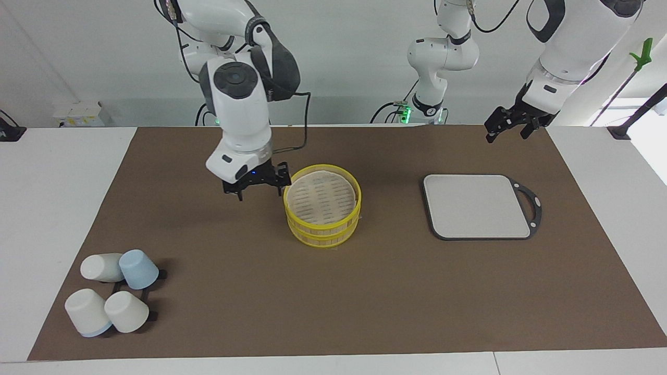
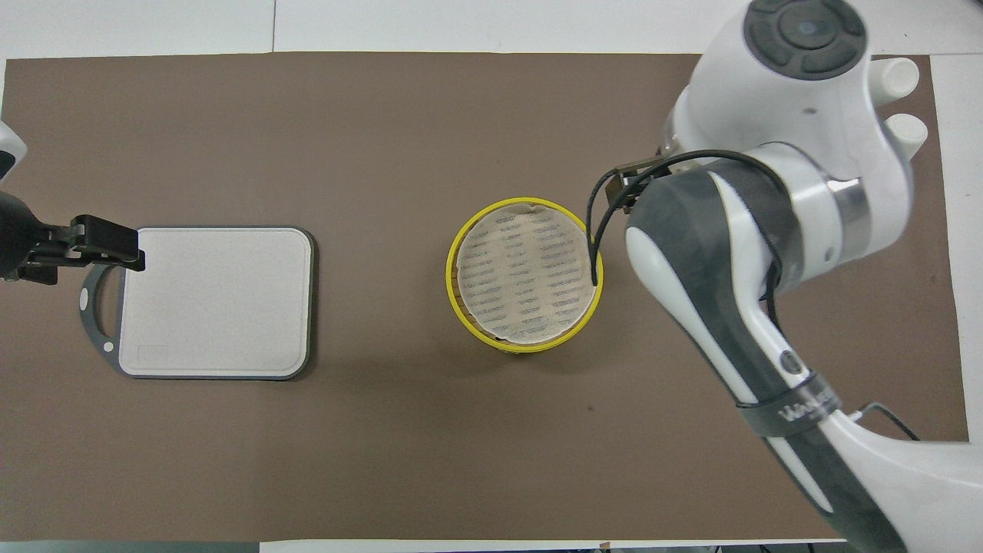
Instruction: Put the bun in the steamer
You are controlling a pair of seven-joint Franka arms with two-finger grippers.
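Two sets of jaws stand spread and empty. My right jaws (image 1: 256,186) hang beside the lidded steamer (image 1: 322,212); I judge the bun's shut inside. Left jaws (image 1: 511,126) wait above the board (image 1: 477,205)

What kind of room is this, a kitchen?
More likely a robot lab than a kitchen: two white robot arms stand at a table with a brown mat holding a bamboo steamer, a cutting board and cups.

Counted on the brown mat (image 1: 365,291): one yellow-rimmed steamer (image 1: 322,212), lid on, just beside the right gripper (image 1: 256,186). One grey board (image 1: 478,206), below the left gripper (image 1: 511,125). Four cups (image 1: 113,291), three white and one pale blue, well apart from both grippers. Two arms.
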